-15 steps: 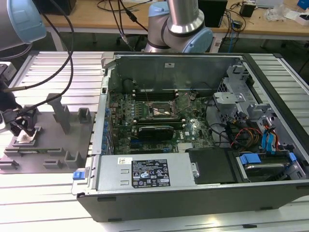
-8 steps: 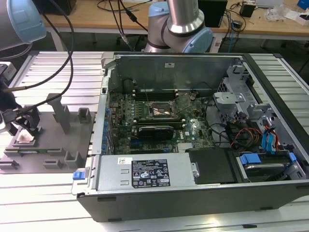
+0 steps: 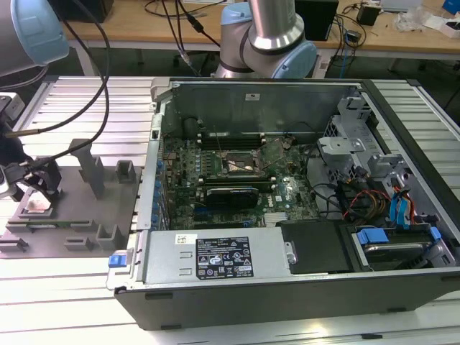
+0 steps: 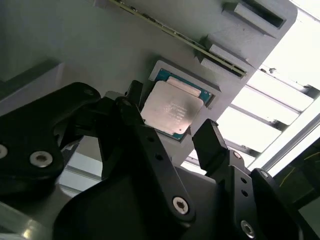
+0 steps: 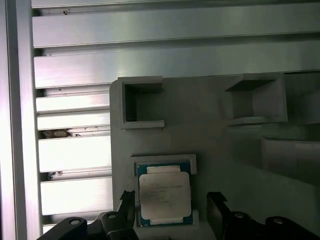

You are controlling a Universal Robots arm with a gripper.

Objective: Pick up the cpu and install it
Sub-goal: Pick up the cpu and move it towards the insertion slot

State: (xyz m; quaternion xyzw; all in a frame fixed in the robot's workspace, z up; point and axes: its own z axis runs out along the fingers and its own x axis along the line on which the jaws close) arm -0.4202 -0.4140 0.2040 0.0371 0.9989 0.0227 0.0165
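The gripper (image 4: pixel 172 121), spread, straddles the cpu (image 5: pixel 164 194) lying in a recess of the grey tray (image 5: pixel 225 150); a clean grasp likely needs centred, square contact on opposite edges.

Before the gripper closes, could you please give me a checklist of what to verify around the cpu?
1. cpu lies flat in the recess of the tray: ok.
2. gripper open: ok.
3. Fingers stand on opposite sides of the cpu: ok.
4. Fingers low enough to catch the cpu's edges: cannot tell.
5. Socket open to receive it: cannot tell.
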